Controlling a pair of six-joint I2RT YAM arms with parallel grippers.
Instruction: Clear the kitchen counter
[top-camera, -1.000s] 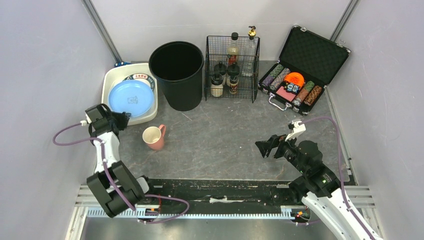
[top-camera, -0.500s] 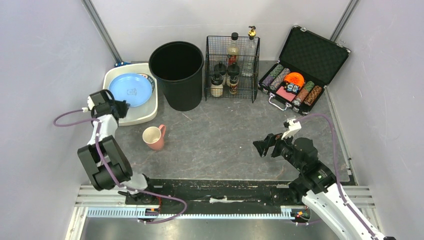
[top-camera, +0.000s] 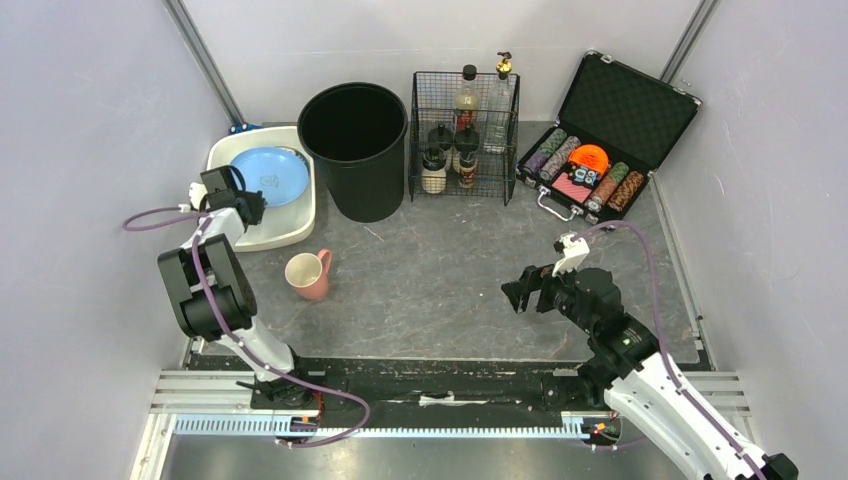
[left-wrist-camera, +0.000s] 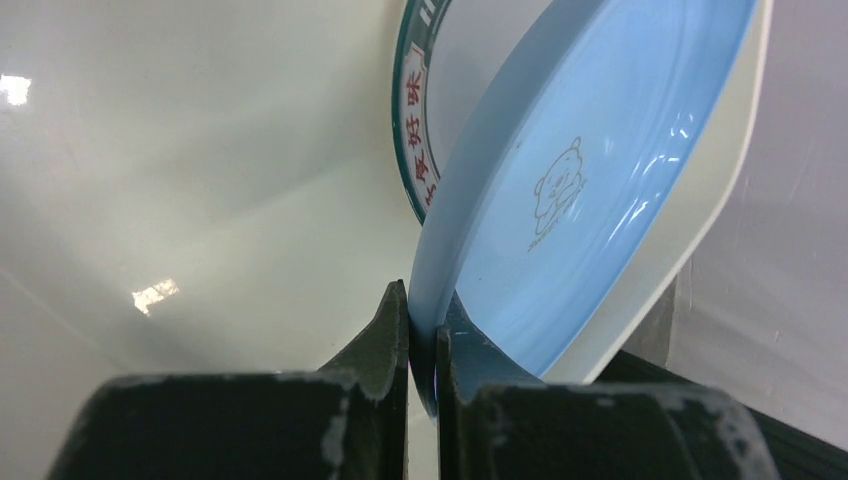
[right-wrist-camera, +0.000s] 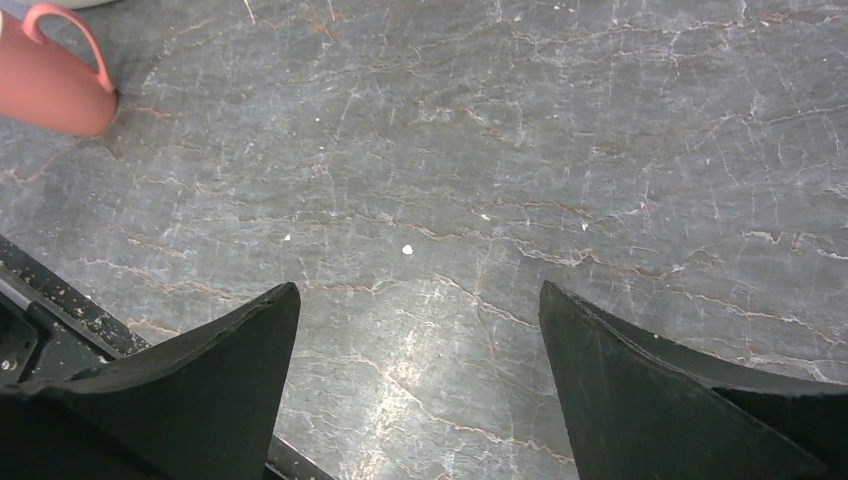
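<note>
The kitchen counter fills the floor of the cell, a dark mottled slab running from the black rail by the arms' bases to the back wall. On its left half a pink mug stands upright with its handle turned to the right, just in front of a white tub in the far left corner. The left gripper reaches into that tub, its jaws pinched on the rim of a blue plate, which it holds tilted over a green-rimmed plate already lying there. Beside the tub stands a black bin, then a wire basket of bottles, then an open case of poker chips. The right gripper hovers over bare stone on the right side, its jaws spread wide and holding nothing.
</note>
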